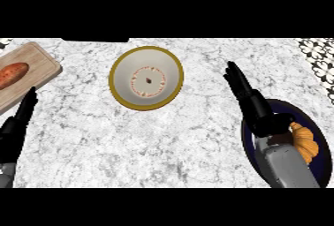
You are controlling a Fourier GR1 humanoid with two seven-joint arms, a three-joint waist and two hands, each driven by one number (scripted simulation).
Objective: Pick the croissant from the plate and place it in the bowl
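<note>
The orange-brown croissant [305, 142] lies on a dark blue plate [316, 128] at the right edge of the counter, partly hidden by my right forearm. My right hand [251, 100] is open, its fingers straight and pointing up and to the left, over the plate's left rim and just left of the croissant. The cream bowl [146, 77] with a gold rim sits at the upper middle, holding nothing. My left hand [16, 124] rests open at the left edge, fingers up.
A wooden cutting board [32, 66] at the upper left carries an orange sweet potato [12, 74]. Marble counter [163, 141] spreads between the bowl and the plate. A patterned tile strip [320, 62] shows at the upper right.
</note>
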